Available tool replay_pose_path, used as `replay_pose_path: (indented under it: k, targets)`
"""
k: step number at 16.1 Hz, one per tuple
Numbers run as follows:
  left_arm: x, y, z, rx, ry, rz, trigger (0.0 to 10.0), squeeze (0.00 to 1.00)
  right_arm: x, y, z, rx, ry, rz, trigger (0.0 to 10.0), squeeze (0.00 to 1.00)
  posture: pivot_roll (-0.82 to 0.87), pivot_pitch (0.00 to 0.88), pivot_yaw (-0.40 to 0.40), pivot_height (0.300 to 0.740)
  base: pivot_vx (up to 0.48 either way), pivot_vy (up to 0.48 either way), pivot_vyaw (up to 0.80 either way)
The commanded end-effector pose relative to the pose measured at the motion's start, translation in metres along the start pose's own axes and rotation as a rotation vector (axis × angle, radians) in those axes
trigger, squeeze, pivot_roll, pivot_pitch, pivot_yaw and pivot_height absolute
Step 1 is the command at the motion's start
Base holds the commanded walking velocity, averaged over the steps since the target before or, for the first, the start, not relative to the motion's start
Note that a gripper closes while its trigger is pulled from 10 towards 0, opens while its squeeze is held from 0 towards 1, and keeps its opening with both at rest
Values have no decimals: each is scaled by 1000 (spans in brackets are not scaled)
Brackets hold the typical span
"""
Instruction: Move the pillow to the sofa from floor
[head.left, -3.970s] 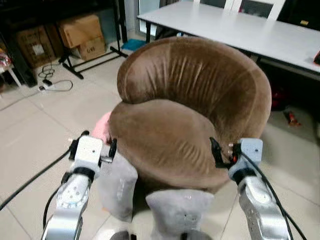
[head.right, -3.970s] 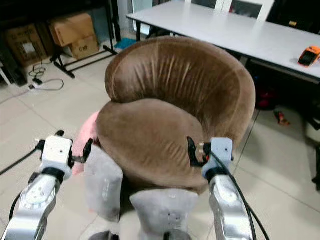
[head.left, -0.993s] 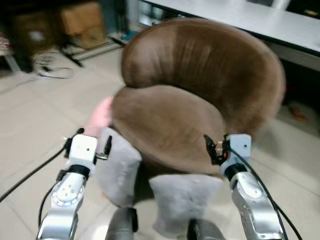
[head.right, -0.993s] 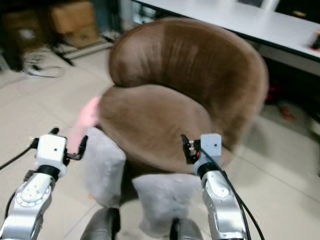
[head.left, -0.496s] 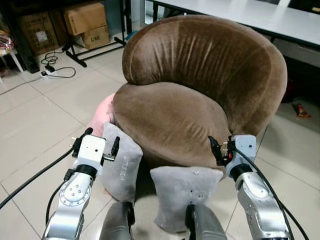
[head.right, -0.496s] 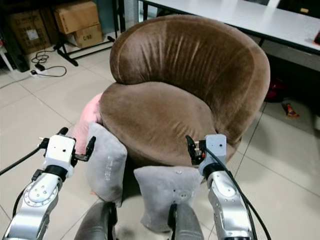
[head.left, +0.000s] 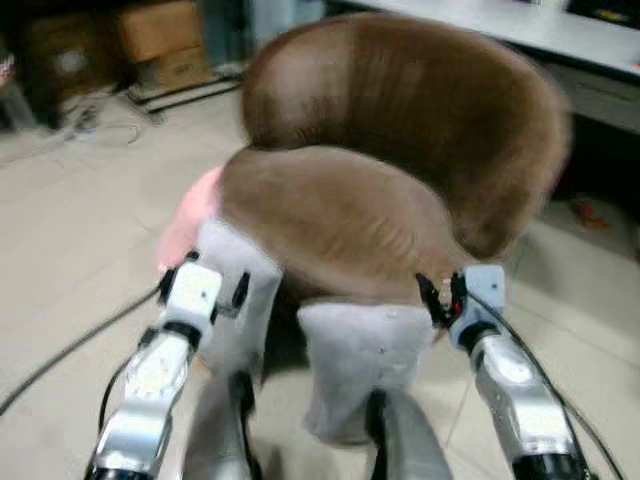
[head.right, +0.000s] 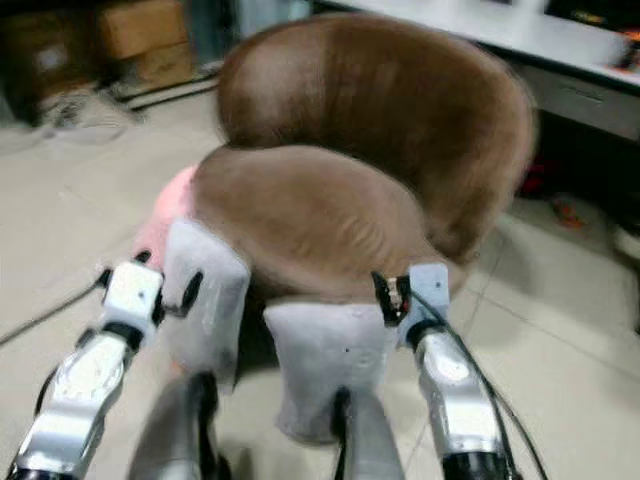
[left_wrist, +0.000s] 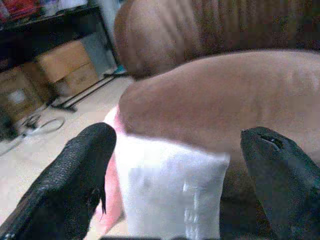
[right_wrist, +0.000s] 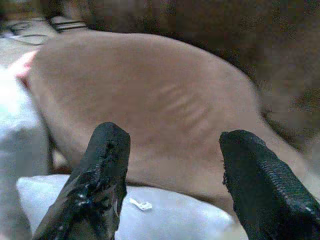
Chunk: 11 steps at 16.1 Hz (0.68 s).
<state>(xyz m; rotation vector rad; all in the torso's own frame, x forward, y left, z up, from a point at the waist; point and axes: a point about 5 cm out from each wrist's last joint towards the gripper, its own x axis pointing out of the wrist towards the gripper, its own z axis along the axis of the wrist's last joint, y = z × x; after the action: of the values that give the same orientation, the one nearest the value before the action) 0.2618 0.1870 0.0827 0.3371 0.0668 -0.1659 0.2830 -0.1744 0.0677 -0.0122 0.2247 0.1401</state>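
Grey pillow (head.left: 355, 365) upright on floor (head.left: 70, 260), leaning against sofa (head.left: 340, 215) front, between hands. Right hand (head.left: 436, 296) wide, at pillow's top corner, nearer. Left hand (head.left: 205, 288) wide, facing second pillow (head.left: 240, 300).

No legible text, label, brand, number or sign. The cardboard boxes (head.left: 160, 40) against the far wall are too blurred to show any print, and the small tag on the grey pillow (right_wrist: 141, 204) carries nothing readable.
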Motion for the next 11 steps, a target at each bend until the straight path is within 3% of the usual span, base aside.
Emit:
replay_pose_path:
  k: [1,7,8,11]
  targets:
    - [-1,-3,-7,2,31,-24,10000,961,-1,1,-5,20,15,6,10000,0,37,1,-49,494,0,0,0]
    - [0,-1,-10,-12,35,-46,10000,957,13,14,-12,52,79,52,10000,0,26,35,-34,464,0,0,0]
    - [0,0,-9,-13,35,-59,10000,957,17,13,-11,75,80,22,10000,1000,25,57,-37,464,0,0,0]
    - [-1,1,-9,-14,35,-86,10000,961,23,10,-15,79,120,-35,10000,1000,18,92,-32,464,0,0,0]
